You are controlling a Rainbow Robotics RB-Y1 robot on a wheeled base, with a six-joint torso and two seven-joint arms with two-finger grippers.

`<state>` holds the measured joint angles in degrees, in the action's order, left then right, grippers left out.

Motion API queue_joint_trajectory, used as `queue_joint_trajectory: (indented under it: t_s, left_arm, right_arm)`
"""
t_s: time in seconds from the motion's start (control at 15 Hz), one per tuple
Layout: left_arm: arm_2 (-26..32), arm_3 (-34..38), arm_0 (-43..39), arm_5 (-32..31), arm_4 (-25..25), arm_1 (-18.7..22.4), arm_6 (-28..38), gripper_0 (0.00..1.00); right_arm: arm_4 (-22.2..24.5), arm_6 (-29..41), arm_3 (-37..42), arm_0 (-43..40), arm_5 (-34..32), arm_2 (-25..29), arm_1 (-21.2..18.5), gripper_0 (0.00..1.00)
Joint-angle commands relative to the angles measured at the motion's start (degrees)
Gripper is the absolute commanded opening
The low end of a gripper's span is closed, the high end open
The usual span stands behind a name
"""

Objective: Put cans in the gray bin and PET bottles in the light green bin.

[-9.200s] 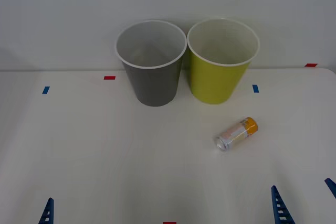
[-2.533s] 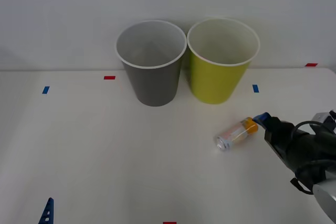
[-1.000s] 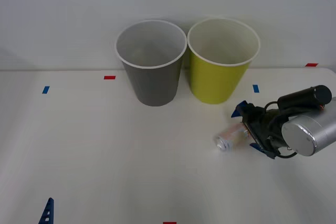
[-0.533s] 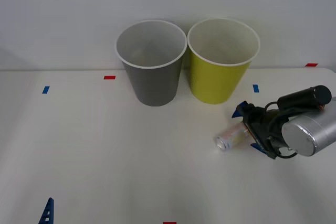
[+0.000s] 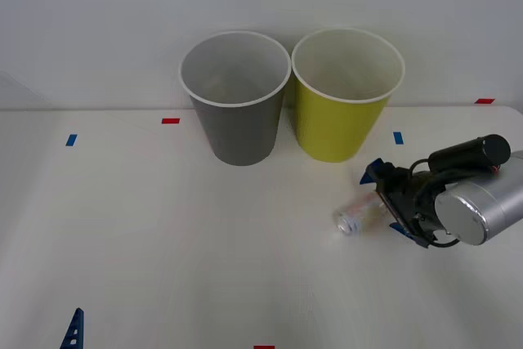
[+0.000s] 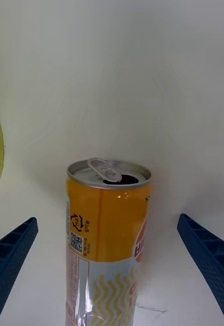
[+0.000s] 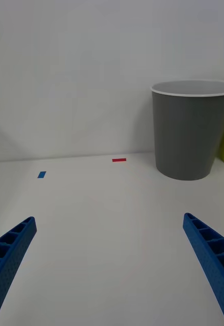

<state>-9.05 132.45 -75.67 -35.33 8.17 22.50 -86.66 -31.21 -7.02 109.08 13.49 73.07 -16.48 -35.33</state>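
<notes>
Cans number just one here: a slim drink can (image 5: pixel 357 215) lying on its side on the white counter (image 5: pixel 163 234), in front of the light green bin (image 5: pixel 343 116) and a little to that bin's right, clear of its base. The can's silver bottom faces forward and left, away from the bin, and its orange end points toward the right end effector (image 5: pixel 382 199), which sits low over the counter just beside that end. From the right wrist view the can (image 6: pixel 108 239) stands in the middle of the gap between the two blue ribbed fingers (image 6: pixel 206 254), which are spread wide, with white counter visible on both sides of the can, so neither finger touches it; the opened pull-tab top and the orange band with a small printed code face that camera. The light green bin stands upright at the far side of the counter, against the pale wall, and the gray bin (image 5: pixel 237 124) stands upright just beside it on its left, their white rims almost meeting. Small red (image 5: pixel 170 121) and blue tape marks (image 5: pixel 71 140) lie on the counter to the left of the gray bin. The left end effector (image 7: pixel 112 285) is parked well to the left of and nearer than the light green bin, its fingers (image 7: pixel 10 254) spread apart over bare counter, looking toward the gray bin (image 7: pixel 191 135).
</notes>
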Motion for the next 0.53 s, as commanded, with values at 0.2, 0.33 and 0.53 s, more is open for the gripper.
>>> queue_joint_trajectory:
  t_s: [0.2,0.33,0.53]
  left_arm:
    - [0.00,0.00,0.00,0.00,0.00,0.00,0.00,1.00]
    - [0.00,0.00,0.00,0.00,0.00,0.00,0.00,1.00]
    - [0.00,0.00,0.00,0.00,0.00,0.00,0.00,1.00]
  right_arm:
    - [0.54,0.17,-0.01,0.66,-0.03,-1.10,0.00,0.87]
    - [0.72,0.17,-0.01,0.66,-0.03,-1.19,0.00,0.34]
    - [1.24,0.17,-0.01,0.66,-0.03,-1.28,0.00,0.00]
